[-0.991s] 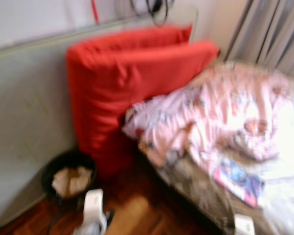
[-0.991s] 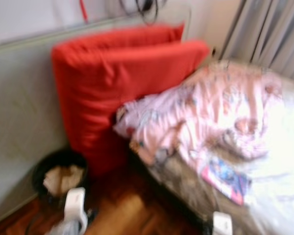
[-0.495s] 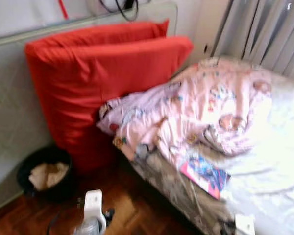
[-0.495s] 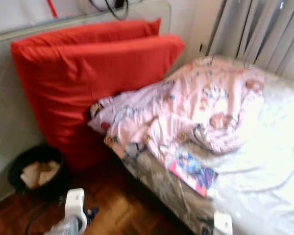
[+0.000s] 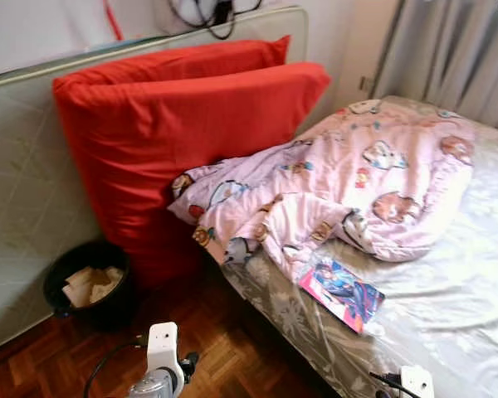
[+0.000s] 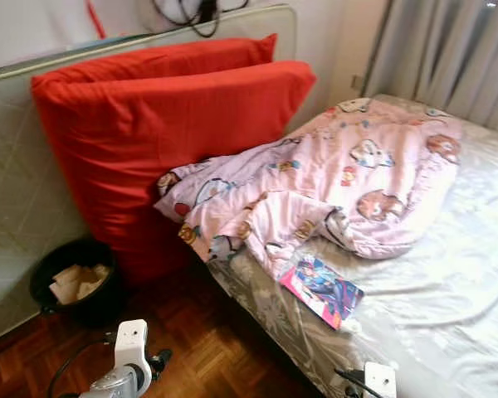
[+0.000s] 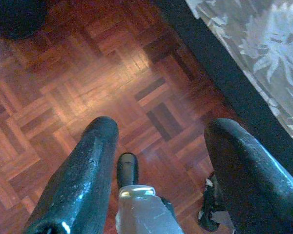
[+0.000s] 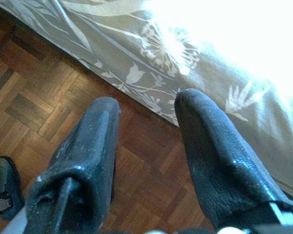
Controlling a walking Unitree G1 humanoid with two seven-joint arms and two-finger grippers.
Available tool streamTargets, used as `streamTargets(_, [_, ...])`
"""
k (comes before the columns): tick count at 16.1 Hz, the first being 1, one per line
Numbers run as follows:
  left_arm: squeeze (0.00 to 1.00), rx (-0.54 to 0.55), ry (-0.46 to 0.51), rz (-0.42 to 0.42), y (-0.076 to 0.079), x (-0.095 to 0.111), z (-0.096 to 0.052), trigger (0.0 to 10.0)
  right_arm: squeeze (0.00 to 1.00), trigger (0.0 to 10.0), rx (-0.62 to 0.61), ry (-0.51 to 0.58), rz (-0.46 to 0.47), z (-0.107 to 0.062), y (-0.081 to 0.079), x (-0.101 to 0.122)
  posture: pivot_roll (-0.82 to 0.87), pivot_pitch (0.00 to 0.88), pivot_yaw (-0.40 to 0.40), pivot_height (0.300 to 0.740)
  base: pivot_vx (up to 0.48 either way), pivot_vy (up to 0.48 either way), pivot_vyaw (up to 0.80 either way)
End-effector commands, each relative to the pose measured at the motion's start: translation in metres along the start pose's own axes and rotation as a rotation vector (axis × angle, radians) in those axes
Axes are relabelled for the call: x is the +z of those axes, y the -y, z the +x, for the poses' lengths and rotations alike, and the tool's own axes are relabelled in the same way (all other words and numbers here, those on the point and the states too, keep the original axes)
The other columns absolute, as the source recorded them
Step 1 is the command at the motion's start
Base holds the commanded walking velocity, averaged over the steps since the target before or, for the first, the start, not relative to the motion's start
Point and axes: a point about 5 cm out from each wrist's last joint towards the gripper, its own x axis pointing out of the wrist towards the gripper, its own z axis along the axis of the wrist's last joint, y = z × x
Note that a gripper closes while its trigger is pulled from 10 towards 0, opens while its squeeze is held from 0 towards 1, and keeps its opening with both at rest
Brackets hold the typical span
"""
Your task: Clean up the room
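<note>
The left gripper's [image 7: 158,161] fingers [image 7: 83,180] stand spread apart with nothing between them, hanging over the parquet floor [image 7: 78,92] beside the bed's dark edge. The right gripper's [image 8: 146,146] fingers [image 8: 83,156] are likewise released, above the floor where the flowered grey sheet [image 8: 136,53] hangs down.

On the bed [image 5: 448,307] lies a crumpled pink quilt [image 5: 340,191] printed with cartoon figures, one corner spilling over the mattress edge toward two big red cushions [image 5: 183,141] that lean upright against a pale mattress [image 5: 25,191] stood on its side. A colourful book [image 5: 342,292] rests flat on the sheet just beside the quilt, near the bed's edge. A black bin [image 5: 90,283] holding crumpled paper stands on the floor, touching the cushions' foot.

The book's cover is too small to read. Both arms are cut off at the bottom of the head views.
</note>
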Motion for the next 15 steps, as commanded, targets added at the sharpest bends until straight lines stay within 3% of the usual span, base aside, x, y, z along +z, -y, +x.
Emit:
streamTargets(1, [0.0, 0.073, -0.086, 0.026, -0.0432, -0.0365, -0.0144, 10.0, 0.0, 10.0, 0.18, 0.16, 0.132, 0.0173, -0.0862, 0.1394, 0.03, 0.0, 0.035, 0.74, 0.0, 0.0, 0.0])
streamTargets(4, [0.0, 0.097, -0.102, 0.036, -0.045, -0.0371, -0.0145, 10.0, 0.0, 10.0, 0.201, 0.151, 0.116, 0.0171, -0.0877, 0.1396, 0.04, 0.0, 0.043, 0.74, 0.0, 0.0, 0.0])
streamTargets(7, [0.0, 0.025, -0.174, 0.086, -0.0431, -0.0401, -0.0144, 10.0, 0.0, 10.0, 0.204, 0.142, 0.116, 0.0171, -0.0891, 0.1391, 0.04, 0.0, 0.047, 0.74, 0.0, 0.0, 0.0])
streamTargets(12, [0.0, 0.04, -0.177, 0.114, -0.0446, -0.0394, -0.0143, 10.0, 0.0, 10.0, 0.197, 0.14, 0.149, 0.0171, -0.0894, 0.1387, 0.03, 0.0, 0.043, 0.74, 0.0, 0.0, 0.0])
streamTargets(15, [0.0, 0.043, -0.18, 0.113, -0.0446, -0.04, -0.0145, 10.0, 0.0, 10.0, 0.213, 0.134, 0.118, 0.0171, -0.0897, 0.1385, 0.03, 0.0, 0.049, 0.74, 0.0, 0.0, 0.0])
